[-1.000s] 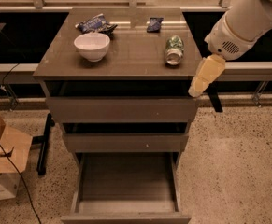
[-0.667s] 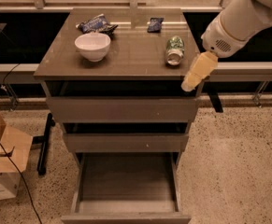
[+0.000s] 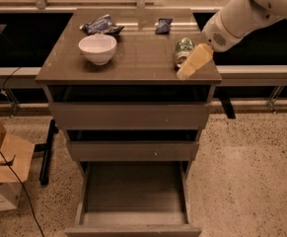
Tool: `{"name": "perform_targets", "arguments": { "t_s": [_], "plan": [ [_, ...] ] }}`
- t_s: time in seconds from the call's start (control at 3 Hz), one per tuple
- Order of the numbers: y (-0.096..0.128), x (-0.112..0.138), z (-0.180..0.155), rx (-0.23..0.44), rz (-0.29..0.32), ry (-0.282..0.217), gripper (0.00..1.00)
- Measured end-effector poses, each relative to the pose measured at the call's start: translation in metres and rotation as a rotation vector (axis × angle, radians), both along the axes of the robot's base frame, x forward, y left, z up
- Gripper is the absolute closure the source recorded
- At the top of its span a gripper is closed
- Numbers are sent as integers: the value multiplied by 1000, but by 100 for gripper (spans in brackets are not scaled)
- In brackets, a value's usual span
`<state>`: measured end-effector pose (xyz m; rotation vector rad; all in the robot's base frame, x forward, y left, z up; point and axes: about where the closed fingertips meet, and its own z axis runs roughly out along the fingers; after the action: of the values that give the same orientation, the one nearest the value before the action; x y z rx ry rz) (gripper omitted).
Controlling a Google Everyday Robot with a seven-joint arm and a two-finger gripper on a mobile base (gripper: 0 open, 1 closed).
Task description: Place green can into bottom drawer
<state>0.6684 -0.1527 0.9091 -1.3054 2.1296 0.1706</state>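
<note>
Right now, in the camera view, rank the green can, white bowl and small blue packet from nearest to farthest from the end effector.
The end effector is at the cabinet top's right front.
1. green can, just behind it
2. small blue packet, back right
3. white bowl, left side

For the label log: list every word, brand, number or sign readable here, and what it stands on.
No text here can be read.
green can: pattern only, print too blurred.
blue snack packets: print too small.
cardboard box: dark mark, unreadable.
end effector, beside the can at the right front edge of the cabinet top: no marking visible.
</note>
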Motion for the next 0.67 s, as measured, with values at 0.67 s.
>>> {"name": "perform_targets", "arguments": {
  "t_s": [0.67],
  "plan": [
    [-7, 46, -16, 124, -65, -7, 0]
  ]
}}
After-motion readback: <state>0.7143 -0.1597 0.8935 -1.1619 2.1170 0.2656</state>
